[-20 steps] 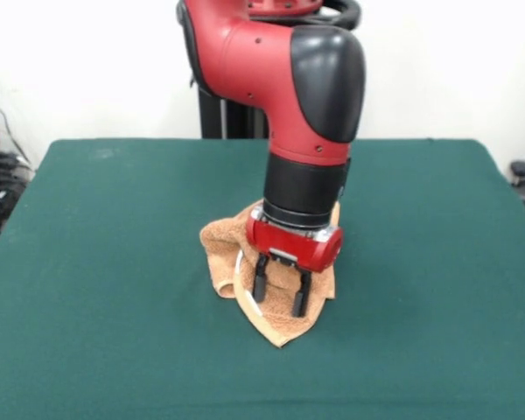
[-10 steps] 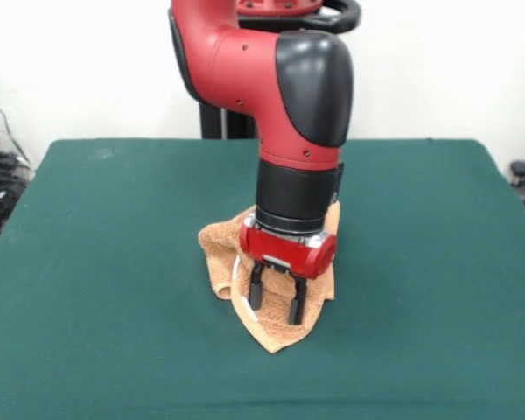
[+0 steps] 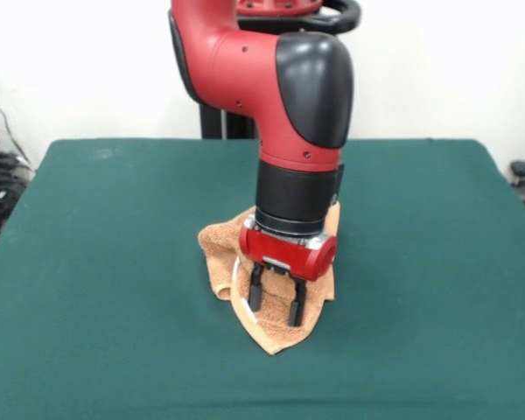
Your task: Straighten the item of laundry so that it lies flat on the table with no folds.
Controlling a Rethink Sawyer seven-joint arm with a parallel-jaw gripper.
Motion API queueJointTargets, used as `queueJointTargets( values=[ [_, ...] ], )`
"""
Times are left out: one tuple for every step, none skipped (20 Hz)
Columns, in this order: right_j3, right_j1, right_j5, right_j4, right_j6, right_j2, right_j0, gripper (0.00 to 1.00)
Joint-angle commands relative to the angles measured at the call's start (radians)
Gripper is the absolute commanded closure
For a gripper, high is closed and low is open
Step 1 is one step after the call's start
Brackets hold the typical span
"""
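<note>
1. The gripper [image 3: 275,309] hung with its fingers spread apart, holding nothing, tips down over the towel [image 3: 271,328] near its pointed front corner.
2. The towel lay bunched near the middle of the table [image 3: 96,262], a folded hump on its left side, the rest hidden behind the arm.
3. Risk, as I judged it: closing there could pinch several layers at once, so a pull would drag the whole bundle instead of opening it.
4. Pressing too low could snag the table's green cloth.
</note>
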Motion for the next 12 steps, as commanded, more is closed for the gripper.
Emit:
queueJointTargets(
  values=[
    [-0.113,0.299,-0.089,0.064,0.25,0.115,0.018,0.0],
    [-0.12,0.303,-0.078,0.07,0.244,0.11,0.022,0.0],
    [-0.126,0.308,-0.07,0.069,0.239,0.112,0.02,0.0],
    [-0.131,0.313,-0.062,0.074,0.237,0.108,0.022,0.0],
    [-0.134,0.317,-0.06,0.079,0.239,0.105,0.025,0.0],
    [-0.138,0.319,-0.049,0.076,0.234,0.11,0.019,0.0],
    [-0.14,0.323,-0.046,0.072,0.232,0.116,0.014,0.0],
    [-0.143,0.326,-0.043,0.068,0.23,0.121,0.009,0.0],
    [-0.143,0.327,-0.047,0.068,0.232,0.12,0.011,0.0],
    [-0.143,0.327,-0.04,0.068,0.23,0.122,0.009,0.0],
    [-0.143,0.327,-0.042,0.066,0.231,0.124,0.007,0.0],
    [-0.143,0.328,-0.043,0.065,0.231,0.126,0.005,0.0]
  ],
)
